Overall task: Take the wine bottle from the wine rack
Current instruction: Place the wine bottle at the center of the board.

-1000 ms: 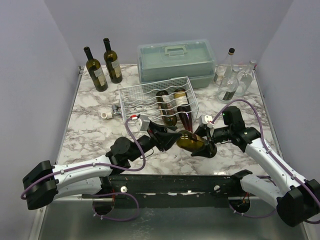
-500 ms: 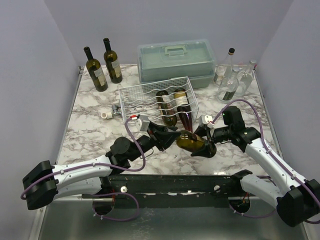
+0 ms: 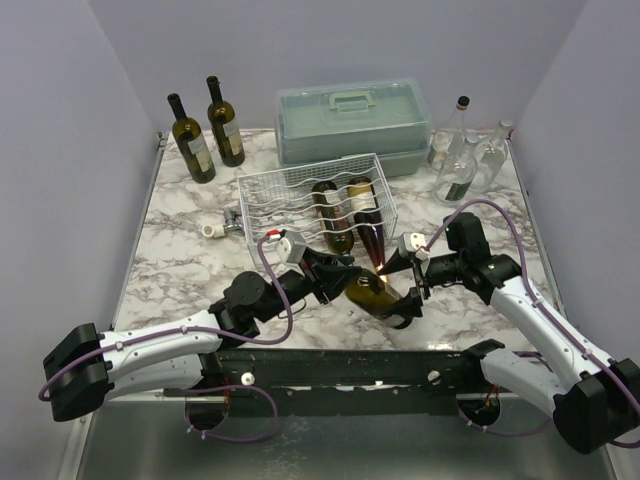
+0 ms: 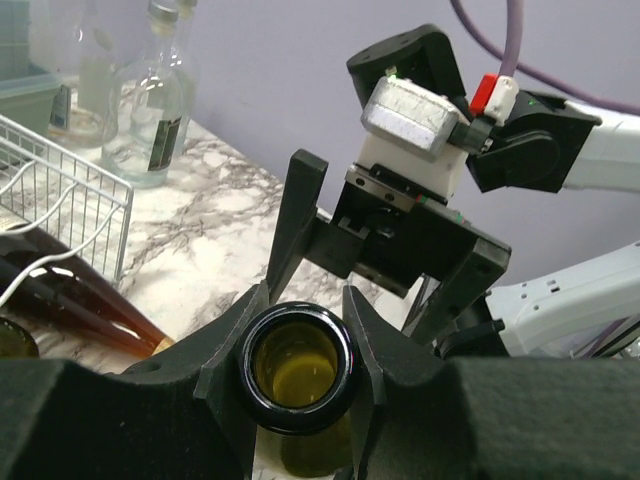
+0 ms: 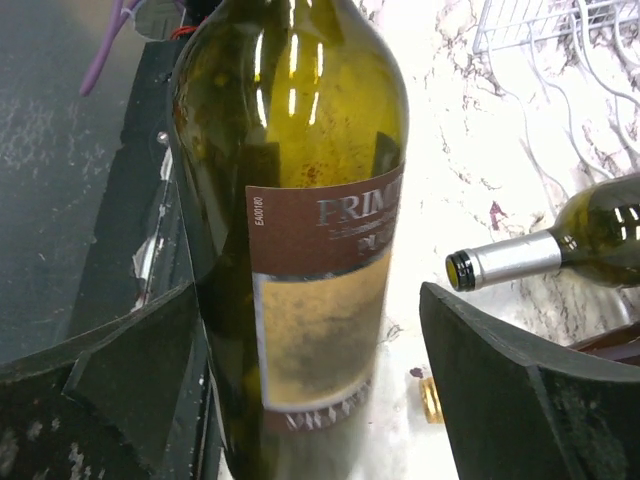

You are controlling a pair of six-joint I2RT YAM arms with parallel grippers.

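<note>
A green wine bottle (image 3: 380, 297) with a brown and yellow label (image 5: 315, 300) hangs tilted in front of the white wire wine rack (image 3: 270, 195), clear of it. My left gripper (image 3: 338, 282) is shut on the bottle's neck; its open mouth (image 4: 297, 367) sits between the fingers (image 4: 230, 340). My right gripper (image 3: 413, 275) is open around the bottle's body, with a gap at the right finger (image 5: 500, 370). Two other bottles (image 3: 337, 215) lie in the rack's right grooves.
A grey-green case (image 3: 352, 120) stands behind the rack. Two dark bottles (image 3: 190, 140) stand at the back left, clear glass bottles (image 3: 460, 160) at the back right. A small white part (image 3: 212, 230) lies left of the rack, and a bottle in the rack has a gold neck end.
My right gripper has opened off the bottle's body. The left gripper tightened on the neck, and the bottle's base sank toward the near edge.
</note>
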